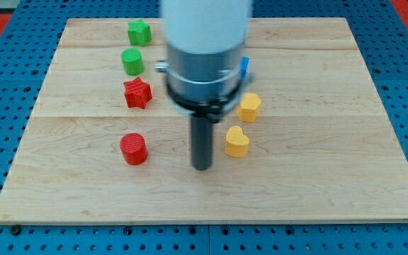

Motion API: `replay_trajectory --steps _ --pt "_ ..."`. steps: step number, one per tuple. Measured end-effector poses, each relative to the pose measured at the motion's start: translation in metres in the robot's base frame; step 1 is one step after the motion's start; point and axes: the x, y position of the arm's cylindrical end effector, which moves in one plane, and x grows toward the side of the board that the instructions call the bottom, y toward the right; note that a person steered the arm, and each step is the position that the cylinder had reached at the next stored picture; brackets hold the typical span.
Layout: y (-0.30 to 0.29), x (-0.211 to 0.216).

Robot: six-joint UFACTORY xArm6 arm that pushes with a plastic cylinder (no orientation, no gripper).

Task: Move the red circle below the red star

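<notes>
The red circle sits on the wooden board at the lower left of centre. The red star lies straight above it in the view, with a gap between them. My tip rests on the board to the right of the red circle, about a block and a half away from it, and left of the lower yellow block. It touches no block.
A green star and a green circle stand above the red star. Two yellow blocks lie right of my tip. A blue block is mostly hidden behind the arm. The board's bottom edge is near.
</notes>
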Motion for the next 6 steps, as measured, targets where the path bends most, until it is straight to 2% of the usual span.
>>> replay_trajectory --steps 2,3,4,5,6 --pt "-0.082 0.000" --pt "-0.083 0.002" --pt "-0.073 0.057" --pt "-0.113 0.064" --pt "-0.122 0.049"
